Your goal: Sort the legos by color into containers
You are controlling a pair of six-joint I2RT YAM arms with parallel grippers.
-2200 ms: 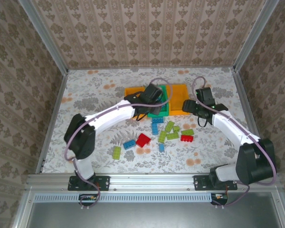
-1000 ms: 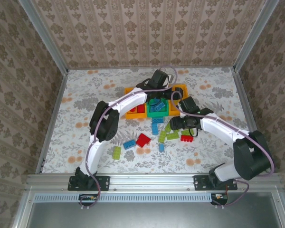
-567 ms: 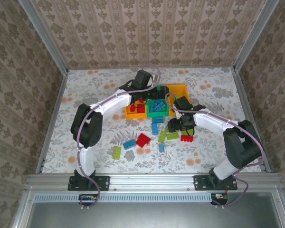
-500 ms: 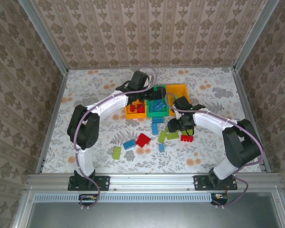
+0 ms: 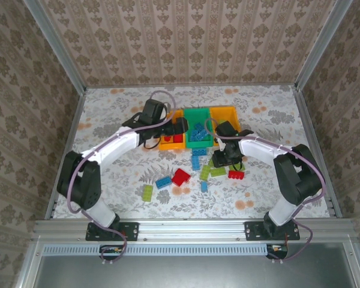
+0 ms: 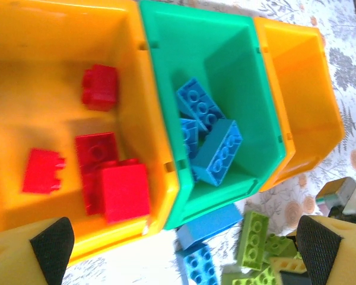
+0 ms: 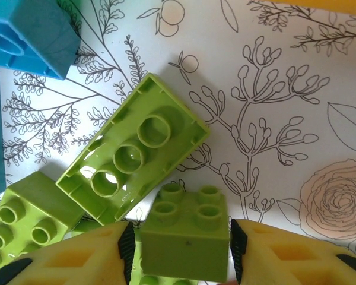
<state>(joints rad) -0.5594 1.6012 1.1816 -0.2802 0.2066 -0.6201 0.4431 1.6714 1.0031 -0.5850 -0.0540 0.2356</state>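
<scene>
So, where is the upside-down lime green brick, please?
In the right wrist view, the upside-down lime brick lies on the tablecloth ahead of the right gripper, beside the small lime brick between its fingers.

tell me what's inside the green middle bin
The green bin holds blue bricks, at least three piled together toward one end. Whatever lies beneath that pile is covered.
</scene>
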